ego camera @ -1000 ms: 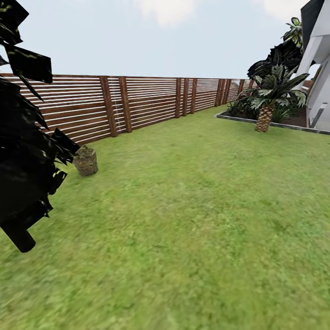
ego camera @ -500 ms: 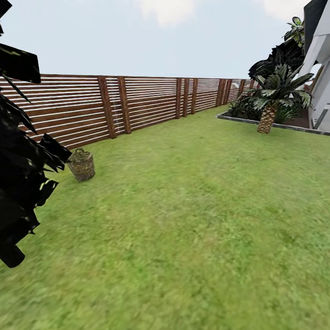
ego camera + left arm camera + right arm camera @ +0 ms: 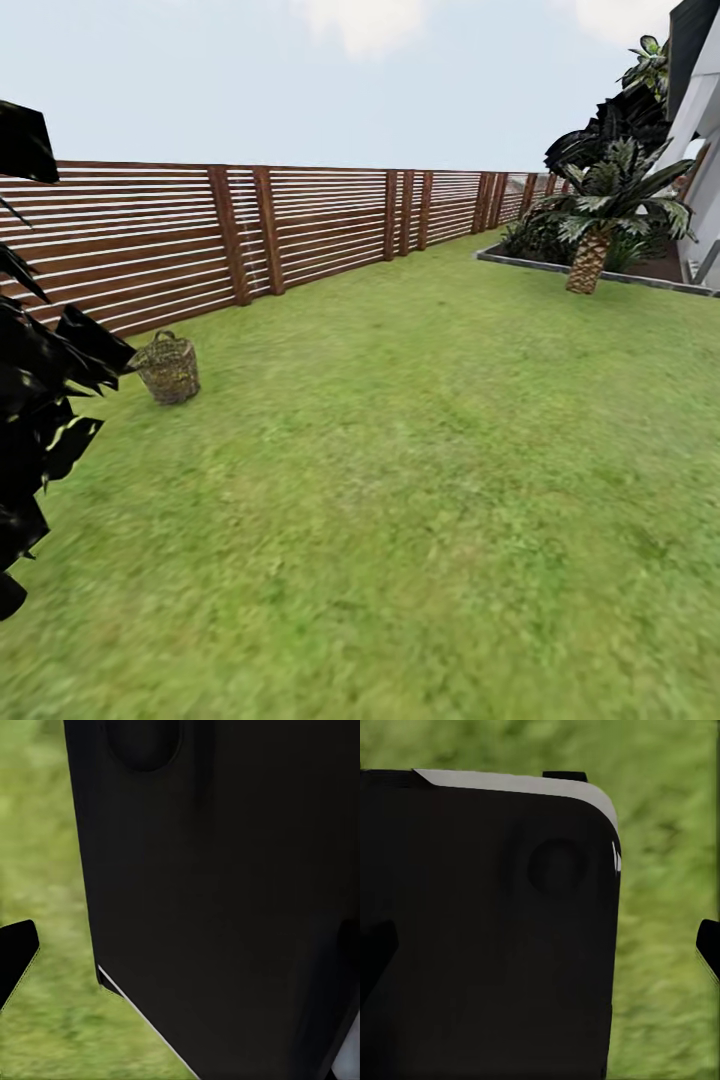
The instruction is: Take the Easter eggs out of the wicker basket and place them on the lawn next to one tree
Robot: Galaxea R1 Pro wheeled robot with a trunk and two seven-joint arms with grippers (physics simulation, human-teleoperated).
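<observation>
Dark leafy tree [image 3: 40,420] is cut off at the head view's left edge; wicker basket [image 3: 168,368] sits too far away to show its contents.

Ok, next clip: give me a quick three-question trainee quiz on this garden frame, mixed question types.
1. True or false: the wicker basket stands on the lawn near the slatted fence.
2. Multiple choice: which plant stands in the edged bed at the head view's far right? A) a short palm B) a rose bush C) a cactus
3. Fill in: dark leaves at the head view's left edge partly overlap the ____.

Key: 1 true; 2 A; 3 basket. Whether eggs lie inside the basket cannot be told at this distance.
</observation>
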